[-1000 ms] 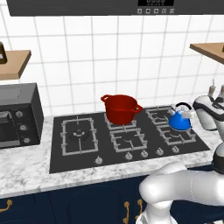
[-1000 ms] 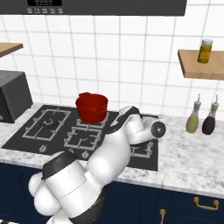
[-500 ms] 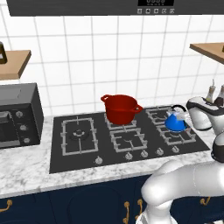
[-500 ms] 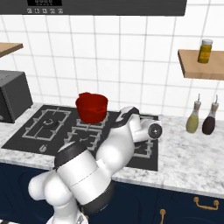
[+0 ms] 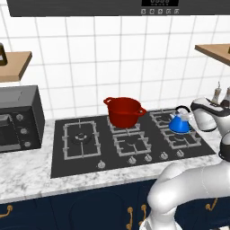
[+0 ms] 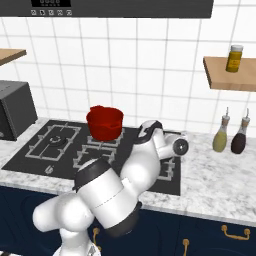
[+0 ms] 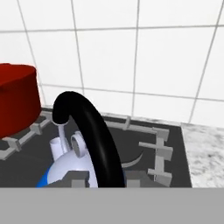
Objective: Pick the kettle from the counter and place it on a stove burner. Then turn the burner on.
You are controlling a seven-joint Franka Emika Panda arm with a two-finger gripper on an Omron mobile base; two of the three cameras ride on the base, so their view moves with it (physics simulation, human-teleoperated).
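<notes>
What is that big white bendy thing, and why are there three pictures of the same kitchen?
The white bendy thing is a robot arm. Two cameras ride behind it, one on its left and one on its right, so you see the same stove from two sides. The third camera sits on the robot's hand, so it looks very close up. On the stove stand a red pot and a small blue kettle. The gripper is at the kettle's black handle and seems to hold it, though its fingers are hidden. On the marble counter to the right stand two bottles.
</notes>
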